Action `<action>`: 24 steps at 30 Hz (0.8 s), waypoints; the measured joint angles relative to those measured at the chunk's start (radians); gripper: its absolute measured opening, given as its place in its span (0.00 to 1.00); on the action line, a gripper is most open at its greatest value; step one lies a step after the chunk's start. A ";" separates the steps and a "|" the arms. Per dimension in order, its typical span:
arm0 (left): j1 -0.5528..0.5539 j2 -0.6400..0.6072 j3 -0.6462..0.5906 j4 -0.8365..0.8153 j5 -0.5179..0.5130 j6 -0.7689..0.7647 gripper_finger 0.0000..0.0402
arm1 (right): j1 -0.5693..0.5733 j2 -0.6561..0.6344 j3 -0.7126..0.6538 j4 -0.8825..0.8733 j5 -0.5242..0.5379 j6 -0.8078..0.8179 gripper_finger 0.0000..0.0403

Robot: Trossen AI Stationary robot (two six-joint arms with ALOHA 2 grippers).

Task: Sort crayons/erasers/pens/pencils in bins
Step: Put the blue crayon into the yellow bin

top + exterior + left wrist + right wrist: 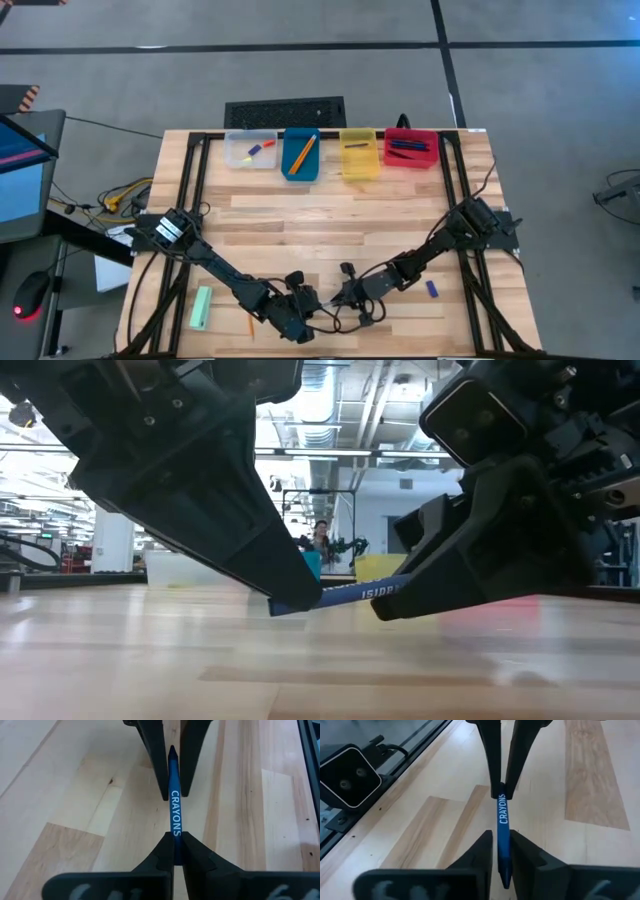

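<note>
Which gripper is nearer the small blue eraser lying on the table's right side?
Right. The right gripper lies left of the small blue eraser in the high view; the left gripper is farther left still.

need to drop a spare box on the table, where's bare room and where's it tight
Bare wood spans the middle, between the row of bins and the two grippers. Crowded near edge: left gripper and right gripper meet on a blue crayon, green block to their left.

Bare bench [330, 215] lies open ahead of both pincers up to the bins [331, 152]. The left pincer [318, 300] and right pincer [345, 296] block each other, a blue crayon [174, 812] bridging them.
</note>
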 joint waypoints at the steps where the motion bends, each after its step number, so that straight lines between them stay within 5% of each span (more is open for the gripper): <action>1: 0.000 0.000 0.000 0.000 0.000 0.000 0.01 | 0.000 0.000 0.000 0.000 0.000 0.000 0.15; 8: 0.000 0.000 0.000 0.012 0.003 -0.004 0.02 | 0.000 0.000 0.000 0.000 -0.003 0.000 0.07; 18: 0.002 -0.027 0.000 0.019 -0.019 0.008 0.28 | -0.011 -0.001 0.000 -0.038 -0.004 -0.012 0.08; 24: -0.002 -0.113 0.000 -0.055 -0.050 0.124 0.34 | -0.041 -0.002 0.000 -0.041 -0.005 -0.031 0.07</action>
